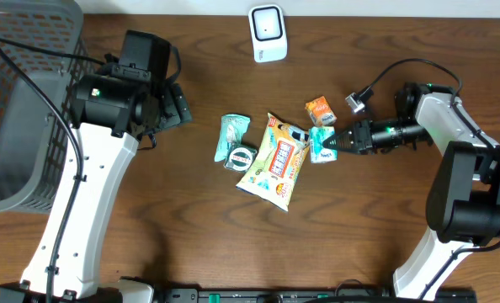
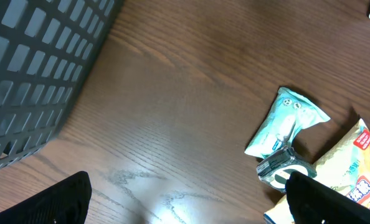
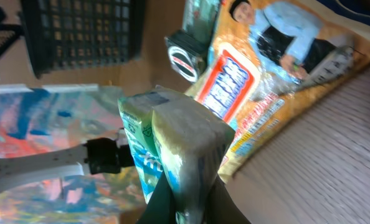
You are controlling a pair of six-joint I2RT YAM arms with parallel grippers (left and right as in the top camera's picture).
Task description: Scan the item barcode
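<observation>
My right gripper [image 1: 337, 142] is shut on a small teal-and-white packet [image 1: 321, 144], held just right of the yellow snack bag [image 1: 275, 160]. In the right wrist view the packet [image 3: 172, 134] stands pinched between the dark fingers of that gripper [image 3: 191, 200], its top end pointing away. No barcode shows on it. The white scanner [image 1: 267, 34] stands at the table's far edge, well apart from the packet. My left gripper [image 1: 177, 106] hangs open over bare wood at the left; in its own view the gripper [image 2: 194, 208] holds nothing.
A small orange packet [image 1: 319, 109] lies behind the held one. A teal pouch [image 1: 233, 131] and a round tape-like item [image 1: 242, 156] lie left of the snack bag. A grey mesh basket [image 1: 18, 109] fills the far left.
</observation>
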